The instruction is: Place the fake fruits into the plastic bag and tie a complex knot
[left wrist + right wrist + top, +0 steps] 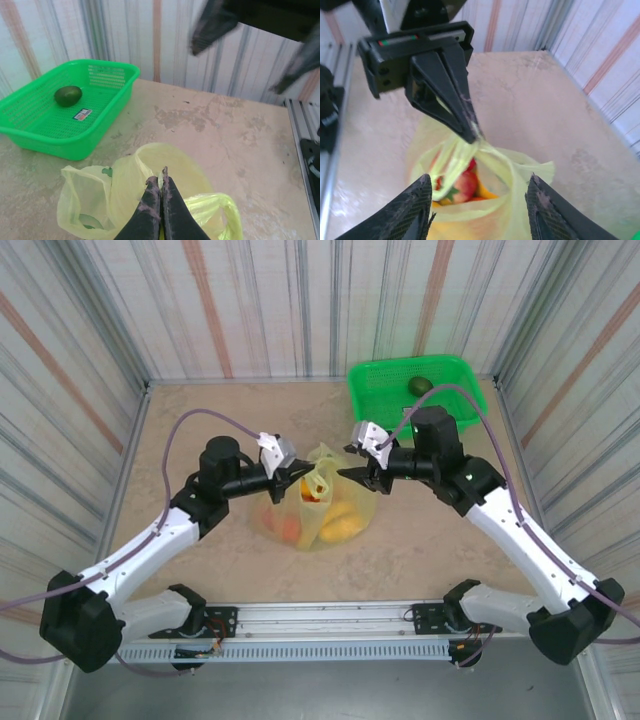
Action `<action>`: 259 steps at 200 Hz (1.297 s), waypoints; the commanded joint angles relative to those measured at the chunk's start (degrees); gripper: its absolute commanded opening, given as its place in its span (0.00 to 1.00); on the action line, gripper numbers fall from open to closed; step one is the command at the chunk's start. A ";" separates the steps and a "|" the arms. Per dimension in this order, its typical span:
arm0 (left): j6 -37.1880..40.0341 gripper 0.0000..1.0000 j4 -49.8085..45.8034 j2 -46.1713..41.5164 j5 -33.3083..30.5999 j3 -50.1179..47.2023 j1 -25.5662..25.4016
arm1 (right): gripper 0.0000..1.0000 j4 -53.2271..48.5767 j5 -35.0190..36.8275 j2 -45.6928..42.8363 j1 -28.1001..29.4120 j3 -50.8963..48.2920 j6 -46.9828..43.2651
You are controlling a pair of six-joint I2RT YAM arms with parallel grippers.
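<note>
Both my arms, left arm (150, 540) and right arm (535, 540), wear white shells between chunky black joint housings, each trailing a thin mauve cable (172, 440). The left end effector (307, 478) has black tapered fingers (150, 210) scuffed grey, under a black block with a red-and-green strip (395, 41); the right end effector (480, 180) carries grainy black wedge fingers (417, 210).

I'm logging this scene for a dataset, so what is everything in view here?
Thin translucent plastic bag: one, pale yellow, table centre.
Glossy fake fruits: several, yellow, orange, red, inside the bag; count unclear.
Oval fake fruit: one, dark green, in the basket.
Rigid mesh basket: one, bright green, far right corner.
Left gripper: black, shut on the bag's upper film.
Right gripper: black, open, beside the bag's top.
</note>
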 commanded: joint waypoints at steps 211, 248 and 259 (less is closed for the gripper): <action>6.34 0.00 4.84 -3.94 3.75 -4.48 -1.22 | 0.52 -9.32 -11.80 24.01 3.73 12.30 -17.00; 6.48 0.00 4.55 -3.87 3.43 -4.44 -1.18 | 0.30 -11.19 -12.38 24.81 4.16 12.75 -16.53; 6.53 0.00 4.42 -3.99 3.17 -4.45 -1.19 | 0.22 -11.69 -12.72 24.88 4.15 12.75 -16.41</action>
